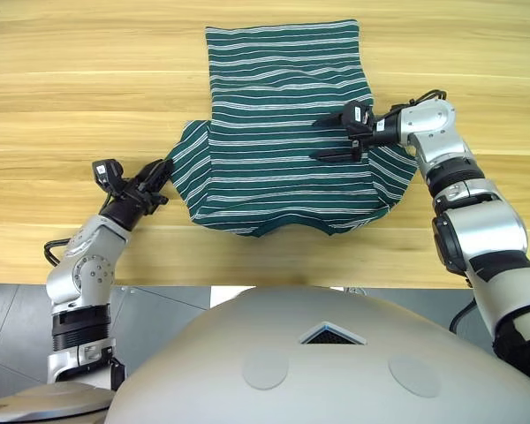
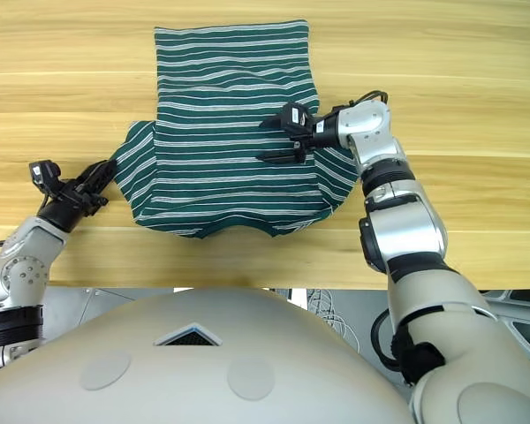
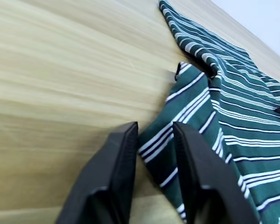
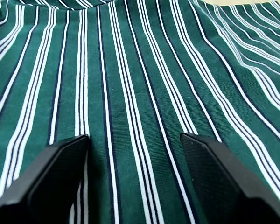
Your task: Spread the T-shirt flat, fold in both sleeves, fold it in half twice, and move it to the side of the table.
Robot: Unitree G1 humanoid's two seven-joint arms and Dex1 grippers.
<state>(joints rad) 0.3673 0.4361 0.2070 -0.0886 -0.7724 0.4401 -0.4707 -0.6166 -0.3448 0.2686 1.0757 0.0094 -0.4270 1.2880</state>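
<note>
Left pincer (image 1: 165, 170) lies low on the table (image 1: 79, 79) at about 8 o'clock from the T-shirt (image 1: 278, 97). Its two black, blunt fingers (image 3: 123, 154) are a narrow gap apart, with the striped edge of the left sleeve (image 1: 187, 159) lying between them; the cloth there rests flat on the wood, and no firm clamp on it can be seen.

Just beyond, the T-shirt is in the middle of the table, neck edge toward 6 o'clock and straight hem toward 12 o'clock. It is a soft, finely ribbed knit in dark green, crossed by thin bands of white and navy lines. The left sleeve juts out at 9 o'clock as a rounded flap; the body shows shallow ripples and is wider at the near end than at the far hem.

Right pincer (image 1: 329, 139) sits over the shirt's 3 o'clock side, its matte, textured fingers (image 4: 51, 177) spread wide apart with only striped cloth beneath and between them.

Pale wood planks with long straight grain form the table.
</note>
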